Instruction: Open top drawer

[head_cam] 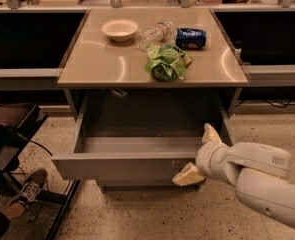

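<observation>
The top drawer (127,166) stands pulled out beneath the bench (107,64), and the end effector (192,154) straddles its front panel's right end, fingers spread wide.

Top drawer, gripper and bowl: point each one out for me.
top drawer (122,166), camera view, grey front panel.
gripper (199,154), camera view, between its fingertips at the drawer's right front corner.
bowl (119,29), camera view, its inside.

Top drawer (132,165) stood pulled out under the counter (102,66).
I saw my gripper (199,154) at its front's right end, fingers (187,175) spread apart; a bowl (119,29), bottle (154,32), blue packet (191,38) and green bag (165,62) lay on top.
</observation>
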Available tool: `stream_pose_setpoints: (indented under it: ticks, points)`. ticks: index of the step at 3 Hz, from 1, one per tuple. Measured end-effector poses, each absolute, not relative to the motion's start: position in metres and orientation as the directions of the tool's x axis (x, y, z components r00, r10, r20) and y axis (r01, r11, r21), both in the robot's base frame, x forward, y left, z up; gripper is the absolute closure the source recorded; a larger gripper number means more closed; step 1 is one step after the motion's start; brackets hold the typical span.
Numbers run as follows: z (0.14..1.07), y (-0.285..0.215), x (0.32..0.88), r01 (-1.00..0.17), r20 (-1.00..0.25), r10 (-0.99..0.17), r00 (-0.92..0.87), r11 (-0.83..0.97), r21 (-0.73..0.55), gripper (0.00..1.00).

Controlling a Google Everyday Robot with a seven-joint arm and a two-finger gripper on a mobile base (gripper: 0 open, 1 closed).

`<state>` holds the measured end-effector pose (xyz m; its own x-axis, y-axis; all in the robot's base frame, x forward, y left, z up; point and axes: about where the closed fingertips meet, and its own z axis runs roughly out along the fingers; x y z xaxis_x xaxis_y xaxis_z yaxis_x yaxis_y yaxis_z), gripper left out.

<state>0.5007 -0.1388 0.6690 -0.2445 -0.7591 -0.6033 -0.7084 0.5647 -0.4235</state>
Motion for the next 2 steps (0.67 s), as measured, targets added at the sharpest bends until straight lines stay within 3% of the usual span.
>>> stream_pose_setpoints:
  ticks: [1,2]
  points:
    - [0.6372,-0.1256,0.5401,-0.766,-0.539,-0.819,-0.197,0.472,-0.437,0.0]
    - [0.6372,-0.1256,0.5401,-0.766,-0.539,-0.819,-0.197,0.472,-0.437,0.0]
